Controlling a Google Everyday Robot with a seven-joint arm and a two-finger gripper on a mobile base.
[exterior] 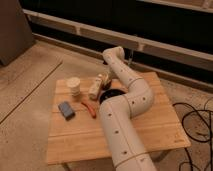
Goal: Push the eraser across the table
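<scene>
The table (150,125) has a light wooden plank top. My white arm rises from the near edge, bends over the table's middle and reaches to the far side. My gripper (106,78) hangs down there, beside a lying bottle (95,86) and behind a black bowl (111,95) that the arm partly covers. The small black eraser does not show; it is hidden or out of view.
A blue-grey rectangular pad (66,110) lies at the left of the table. A red-orange tool (90,108) lies next to it. A white cup (74,85) stands at the far left. Black cables (197,125) lie on the floor to the right.
</scene>
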